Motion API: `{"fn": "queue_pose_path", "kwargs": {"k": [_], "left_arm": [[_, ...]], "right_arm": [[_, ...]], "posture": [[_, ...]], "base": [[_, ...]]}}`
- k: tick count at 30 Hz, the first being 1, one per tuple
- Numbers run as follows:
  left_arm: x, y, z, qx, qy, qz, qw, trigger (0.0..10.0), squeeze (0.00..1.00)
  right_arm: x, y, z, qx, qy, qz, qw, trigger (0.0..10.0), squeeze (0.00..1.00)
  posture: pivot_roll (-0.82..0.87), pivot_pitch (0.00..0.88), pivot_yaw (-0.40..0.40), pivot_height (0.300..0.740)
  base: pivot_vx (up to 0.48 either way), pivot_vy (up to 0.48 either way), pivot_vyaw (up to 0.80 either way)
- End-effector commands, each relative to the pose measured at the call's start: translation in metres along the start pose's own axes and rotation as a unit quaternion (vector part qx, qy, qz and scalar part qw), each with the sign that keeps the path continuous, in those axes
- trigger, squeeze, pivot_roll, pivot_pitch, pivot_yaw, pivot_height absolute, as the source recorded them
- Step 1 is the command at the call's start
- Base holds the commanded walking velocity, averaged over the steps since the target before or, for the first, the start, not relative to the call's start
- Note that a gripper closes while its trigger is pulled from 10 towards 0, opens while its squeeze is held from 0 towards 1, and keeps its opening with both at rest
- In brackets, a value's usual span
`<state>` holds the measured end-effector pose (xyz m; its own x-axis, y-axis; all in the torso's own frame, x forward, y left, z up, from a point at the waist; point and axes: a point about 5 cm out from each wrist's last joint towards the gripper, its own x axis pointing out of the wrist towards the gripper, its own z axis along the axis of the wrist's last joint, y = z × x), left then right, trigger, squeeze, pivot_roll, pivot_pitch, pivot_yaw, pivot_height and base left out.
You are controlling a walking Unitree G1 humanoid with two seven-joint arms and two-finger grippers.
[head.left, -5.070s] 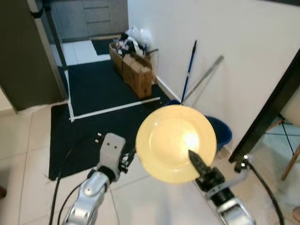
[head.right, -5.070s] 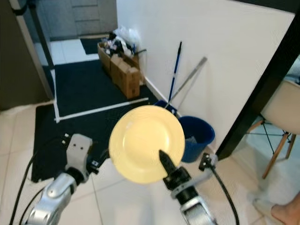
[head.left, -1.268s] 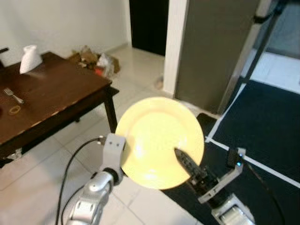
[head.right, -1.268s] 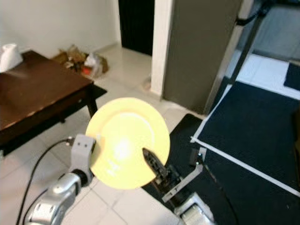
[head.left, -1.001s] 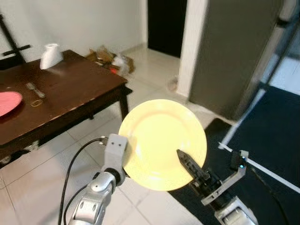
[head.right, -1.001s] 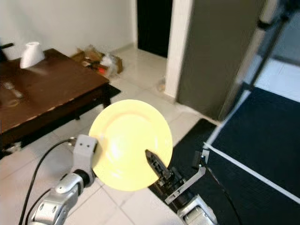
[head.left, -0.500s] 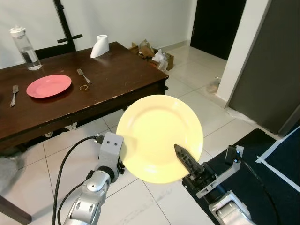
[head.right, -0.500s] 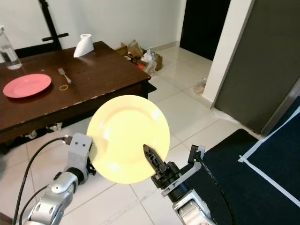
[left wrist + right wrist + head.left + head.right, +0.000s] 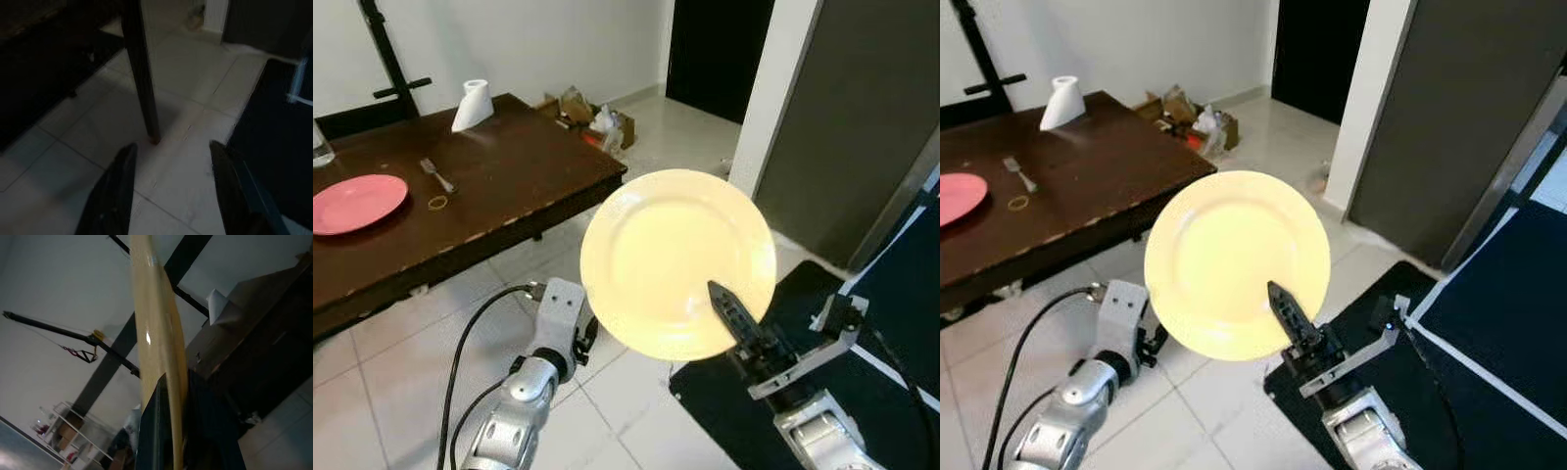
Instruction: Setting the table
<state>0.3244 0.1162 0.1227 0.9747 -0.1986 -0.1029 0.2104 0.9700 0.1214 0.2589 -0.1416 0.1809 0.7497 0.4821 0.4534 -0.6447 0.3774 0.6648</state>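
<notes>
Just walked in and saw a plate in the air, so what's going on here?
The robot's right gripper is clamped on the rim of a yellow plate, holding it up over the tiled floor. The left gripper hangs open and empty near a table leg. To the robot's left, the dark wooden table already has a pink plate, a fork and a white vase on it.
</notes>
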Motion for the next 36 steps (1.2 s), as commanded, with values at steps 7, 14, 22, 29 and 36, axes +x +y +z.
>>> {"fn": "queue_pose_path", "kwargs": {"k": [7,14,22,29,36], "left_arm": [[-0.001,-0.004,-0.008,-0.004,0.012,-0.001,1.000,10.0,0.00],[-0.001,-0.003,-0.008,-0.004,0.011,-0.001,1.000,10.0,0.00],[0.000,-0.003,-0.008,-0.004,0.010,0.000,1.000,10.0,0.00],[0.000,-0.002,-0.007,-0.004,0.008,0.000,1.000,10.0,0.00],[-0.001,-0.004,-0.004,0.004,-0.004,-0.011,1.000,10.0,0.00]], "right_arm": [[-0.004,0.006,-0.005,0.009,0.018,0.022,1.000,10.0,0.00],[-0.004,0.003,-0.001,0.010,0.005,0.012,1.000,10.0,0.00],[-0.003,0.002,0.009,0.031,-0.024,0.017,0.999,10.0,0.00],[-0.001,0.007,0.007,0.037,-0.018,0.034,0.999,10.0,0.00],[0.004,0.010,0.018,0.066,-0.054,0.038,0.996,10.0,0.00]], "posture": [[-0.03,0.083,0.093,0.740],[-0.03,0.084,0.093,0.740],[-0.03,0.084,0.094,0.740],[-0.03,0.082,0.094,0.740],[-0.03,0.079,0.096,0.740]], "base": [[0.468,0.000,0.00],[0.469,0.000,0.64],[0.469,0.000,0.00],[0.469,0.000,0.00],[0.469,0.000,0.00]]}}
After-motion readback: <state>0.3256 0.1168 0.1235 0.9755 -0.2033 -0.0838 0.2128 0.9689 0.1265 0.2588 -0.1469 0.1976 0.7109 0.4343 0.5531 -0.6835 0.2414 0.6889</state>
